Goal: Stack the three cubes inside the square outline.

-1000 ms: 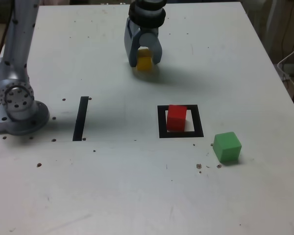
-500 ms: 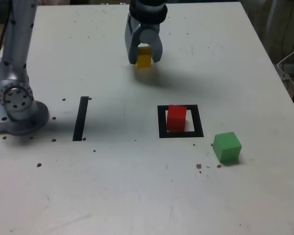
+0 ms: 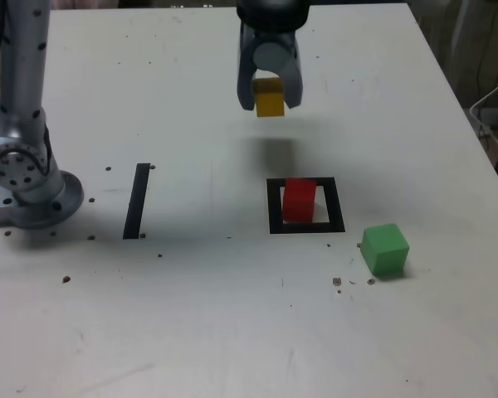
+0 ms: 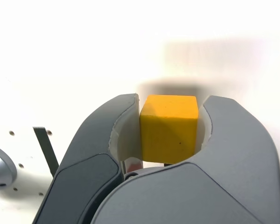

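My gripper (image 3: 269, 98) is shut on the yellow cube (image 3: 270, 99) and holds it in the air above the table, behind the square outline (image 3: 306, 206). In the wrist view the yellow cube (image 4: 169, 128) sits tight between both grey jaws of the gripper (image 4: 170, 133). The red cube (image 3: 299, 200) stands inside the square outline, toward its left side in the exterior view. The green cube (image 3: 385, 249) rests on the table just off the outline's near right corner.
A straight black strip (image 3: 138, 200) lies on the table at the exterior view's left, also seen as a strip (image 4: 46, 149) in the wrist view. The arm's grey base (image 3: 29, 182) stands at the far left. Small dark specks dot the white table (image 3: 232, 315).
The gripper has lifted the yellow cube off the table and carried it to the exterior view's right, toward the outline. The red and green cubes have not moved.
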